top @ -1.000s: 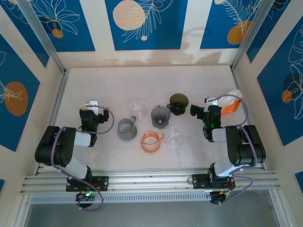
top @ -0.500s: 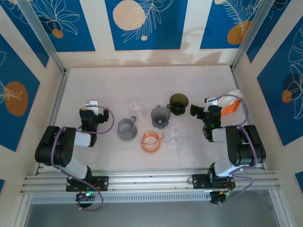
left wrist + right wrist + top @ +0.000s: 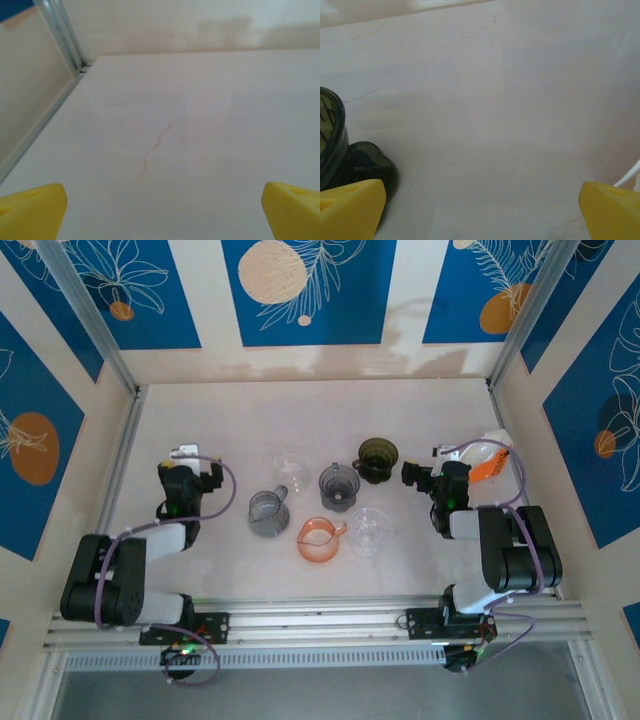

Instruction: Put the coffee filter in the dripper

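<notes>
The coffee filter point(image 3: 488, 454), a white piece with an orange part, lies at the far right edge of the surface point(image 3: 230, 420), close against the right wall and just beside the wrist of the right arm point(image 3: 505, 545); it sits to the outer side of the right jaws, not between them, and well apart from the left jaws across the surface. The right jaws stand wide and hold nothing, their yellow fingertips point(image 3: 350, 207) at the two lower corners of the right wrist view with bare surface between them. The left jaws are equally wide and empty, their yellow fingertips point(image 3: 30, 210) over bare surface near the left rail, at the end of the left arm point(image 3: 110, 575). One filter can be made out. Six small vessels stand in a cluster between the arms: one dark olive dripper point(image 3: 378, 457), nearest the right jaws and seen at the left edge of the right wrist view point(image 3: 330, 145); one grey dripper point(image 3: 338, 484); two clear ones, the far clear dripper point(image 3: 291, 466) and the near clear dripper point(image 3: 368, 529); one grey cup point(image 3: 266, 512) with a handle; and one orange cup point(image 3: 318, 539). The right arm's own wrist lies between its jaws and the filter
</notes>
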